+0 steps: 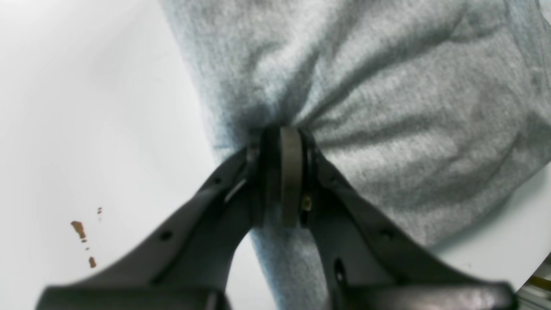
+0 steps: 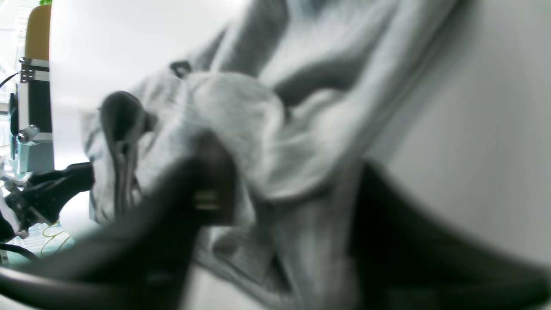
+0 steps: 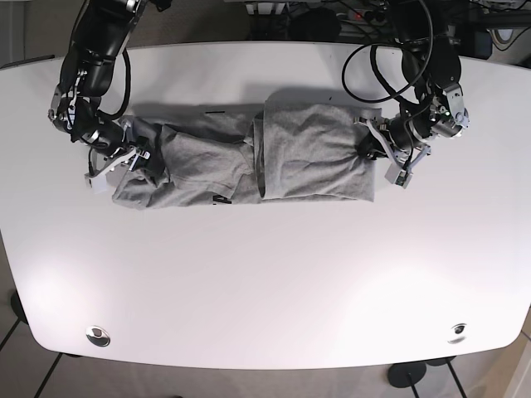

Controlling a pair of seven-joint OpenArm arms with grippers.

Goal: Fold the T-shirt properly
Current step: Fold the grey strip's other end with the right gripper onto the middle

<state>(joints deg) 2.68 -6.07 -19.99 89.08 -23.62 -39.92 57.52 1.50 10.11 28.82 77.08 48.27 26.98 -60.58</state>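
The grey T-shirt point(image 3: 249, 157) lies stretched across the far half of the white table point(image 3: 265, 282), its right part folded over into a block. My left gripper point(image 1: 285, 137) is shut, pinching the fabric point(image 1: 387, 107) at the shirt's right edge point(image 3: 371, 149), and creases radiate from the pinch. My right gripper point(image 3: 133, 157) is at the crumpled left end of the shirt. In the blurred right wrist view its dark fingers point(image 2: 211, 172) stand apart, with a bulge of grey cloth point(image 2: 258, 142) between them.
Small brown specks point(image 1: 79, 228) mark the table beside the left gripper. Cables and equipment point(image 3: 398, 25) sit beyond the far edge. The table's bare near half stretches toward the front edge.
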